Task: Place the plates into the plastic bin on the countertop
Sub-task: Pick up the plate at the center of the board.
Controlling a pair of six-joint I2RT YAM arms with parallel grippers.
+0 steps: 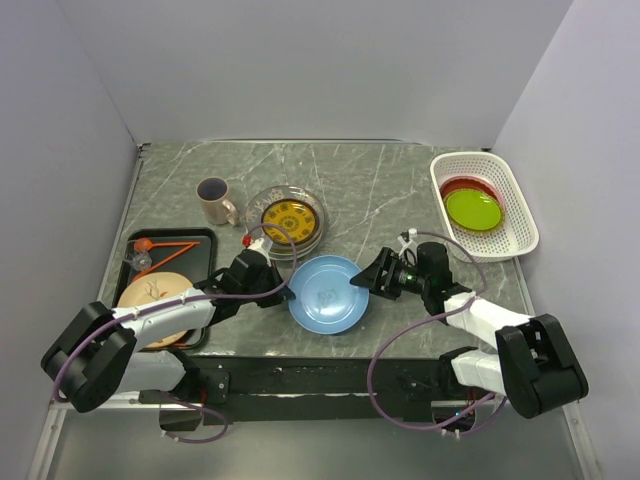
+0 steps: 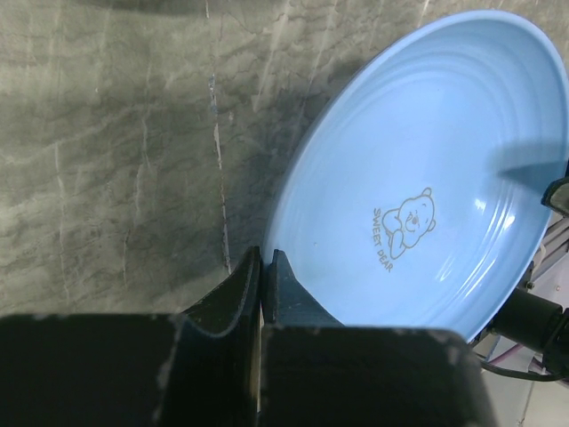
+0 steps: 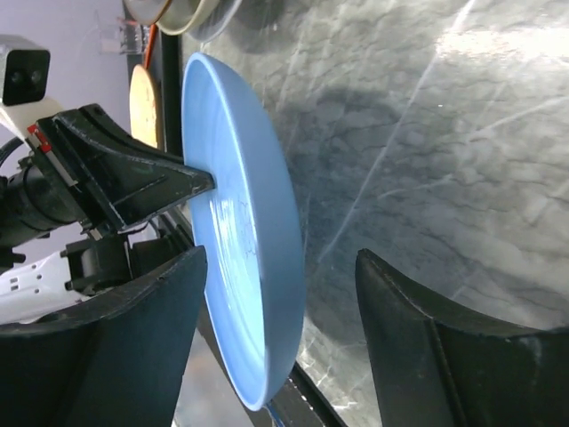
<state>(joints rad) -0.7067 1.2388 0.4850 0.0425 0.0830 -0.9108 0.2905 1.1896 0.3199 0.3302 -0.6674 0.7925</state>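
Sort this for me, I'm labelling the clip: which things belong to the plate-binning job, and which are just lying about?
Job: blue plate, pinched by the left pincer, with the right pincer open around its rim; yellow-patterned plate; clear glass plate; beige plate; green plate and red plate in the plastic bin.
Lying about: beige mug; black tray; orange item.

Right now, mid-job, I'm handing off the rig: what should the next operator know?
The left gripper is shut on the rim of the blue plate.
The right gripper is open, its fingers astride the opposite rim, no grip yet.
Done: the green plate and red plate lie in the bin.
To do: the blue plate, the stack topped by the yellow plate, and the beige plate on the tray.
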